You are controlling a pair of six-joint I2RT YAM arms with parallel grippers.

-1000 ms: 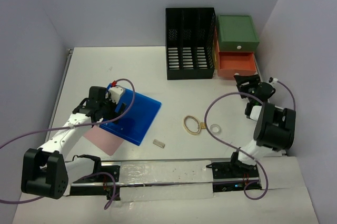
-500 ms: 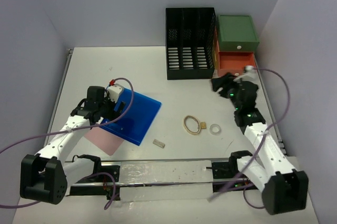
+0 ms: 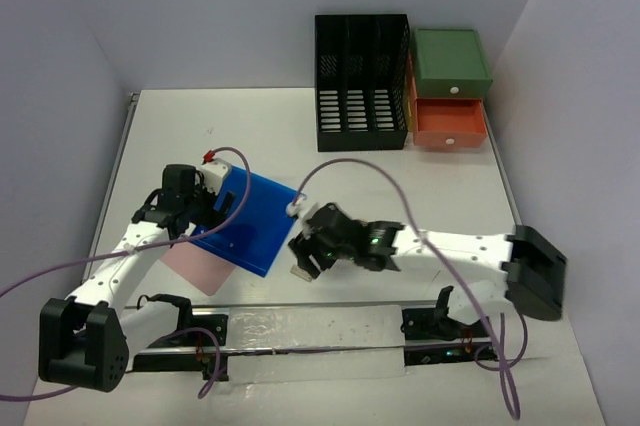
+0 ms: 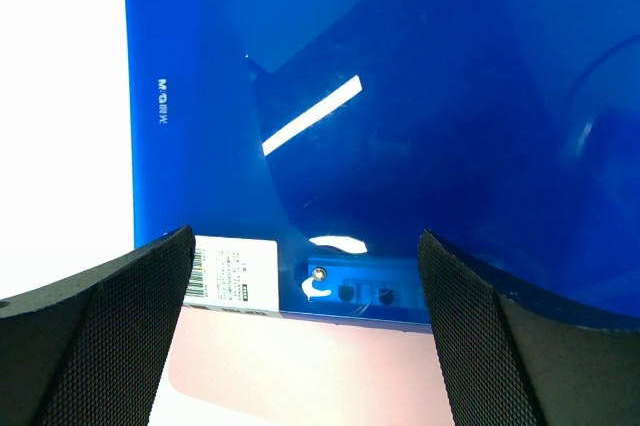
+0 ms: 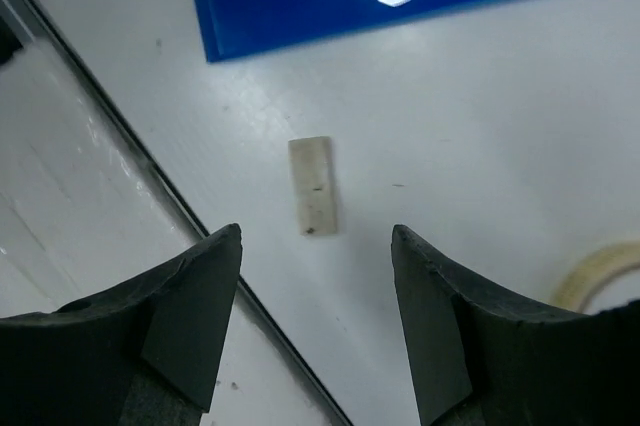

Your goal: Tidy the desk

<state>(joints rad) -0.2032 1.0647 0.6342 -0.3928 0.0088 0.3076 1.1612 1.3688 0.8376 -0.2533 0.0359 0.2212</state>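
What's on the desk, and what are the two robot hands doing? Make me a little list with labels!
Left gripper: open, above the blue folder
Right gripper: open, above a small whitish block
Under the folder: pink sheet sticking out
Back of desk: black file rack, drawer unit beside it

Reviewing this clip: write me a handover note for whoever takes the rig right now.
Left hand open, poised over the blue folder's edge, holding nothing.
Right hand open, above the small white block, not gripping it.
The folder lies on a pink sheet on the desk; a beige ring lies near the block.
Done: nothing filed, as far as shows.
Left: pick up the block, then folder, sheet and ring, likely into the black rack or drawer unit.
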